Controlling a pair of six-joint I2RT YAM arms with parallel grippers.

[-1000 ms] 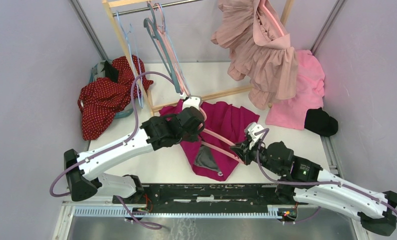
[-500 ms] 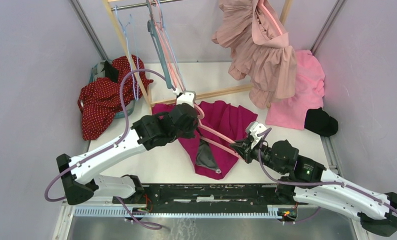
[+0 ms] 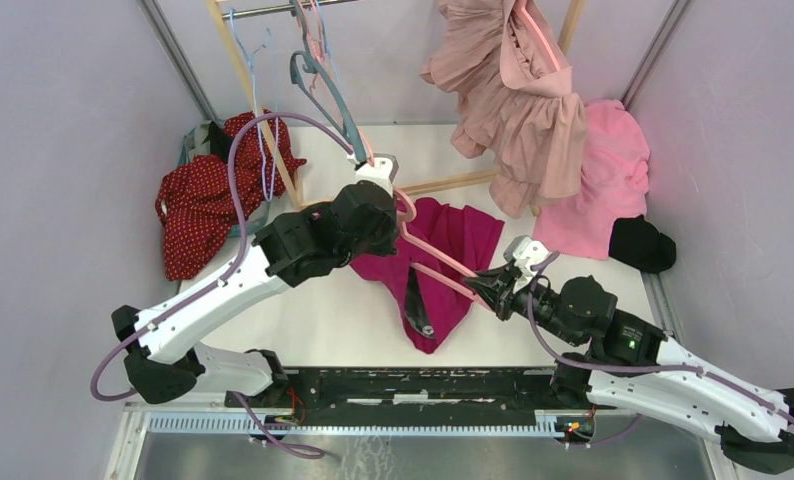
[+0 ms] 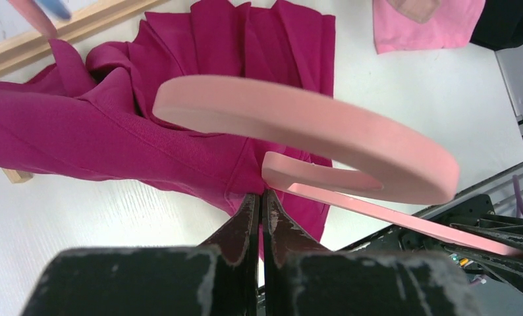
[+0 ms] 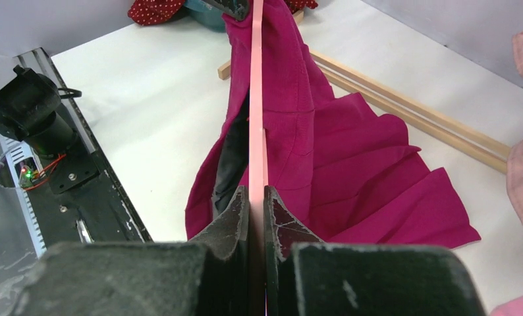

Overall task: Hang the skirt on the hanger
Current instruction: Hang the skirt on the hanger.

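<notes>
If the hanger (image 5: pixel 256 99) tilts, the skirt (image 3: pixel 453 235) could slide off, since the left jaws at its 10 o'clock merely pinch a fold shut and the right jaws at 4 o'clock clamp only the hanger; magenta and pleated, it droops bunched over mid-tabletop (image 3: pixel 313 315).

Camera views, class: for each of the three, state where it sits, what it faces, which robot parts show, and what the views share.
Top external: above and behind the arm bases, looking down on the white table; both arms show, left gripper and right gripper included.
Left wrist: on the left arm, looking past its own shut fingers at the magenta pleated skirt.
Right wrist: on the right arm, looking along the pink plastic hanger clamped between its fingers.
Shared: skirt and hanger appear in all three.
</notes>
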